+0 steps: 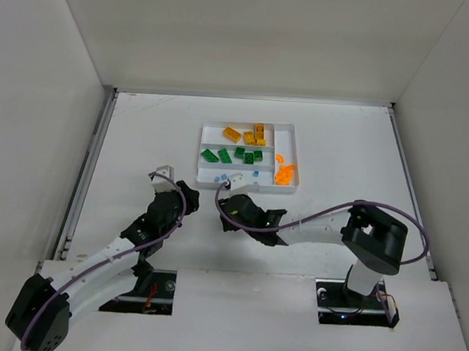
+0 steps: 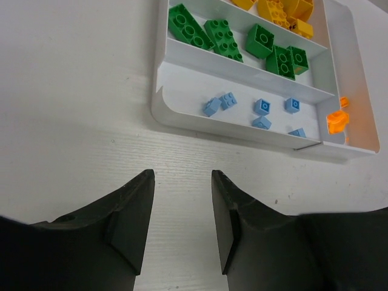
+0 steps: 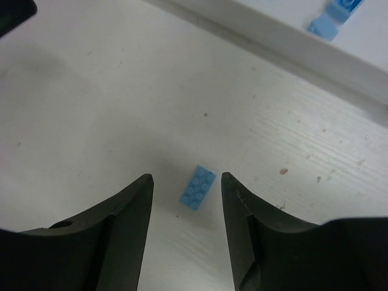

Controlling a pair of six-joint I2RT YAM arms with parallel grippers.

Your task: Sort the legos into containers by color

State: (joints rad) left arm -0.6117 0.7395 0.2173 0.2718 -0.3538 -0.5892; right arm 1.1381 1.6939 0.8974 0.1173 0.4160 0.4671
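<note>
Gap of middling width between the right fingers (image 3: pixel 127 224), nothing clamped. Straddle one light blue brick (image 3: pixel 198 187) lying flat on the desk (image 3: pixel 91 109), studs up, apparently touching neither finger, a little nearer the right-hand one. Beyond it, up and to the right, the near wall of the white tray (image 3: pixel 285 45), with two more light blue pieces (image 3: pixel 332 21) inside, cut by the frame edge.

Similar gap between the left fingers (image 2: pixel 130 224), likewise holding nothing. Point at bare desk just short of the tray's near left corner. Past that corner, seen from the left wrist:
- nearest long slot, with about six light blue pieces scattered along it
- middle slot, with green bricks (image 2: pixel 224 37) lying close together
- far slot, with yellow bricks (image 2: pixel 276 9), cropped at the top
- narrow slot down the right side, with orange pieces (image 2: pixel 335 119)

From above: left arm (image 1: pixel 110 251) reaching up from the lower left, its wrist well left of the tray. Right arm (image 1: pixel 319 228) bent across from the right, its wrist just in front of the light blue slot. Loose brick not to be made out from there.
</note>
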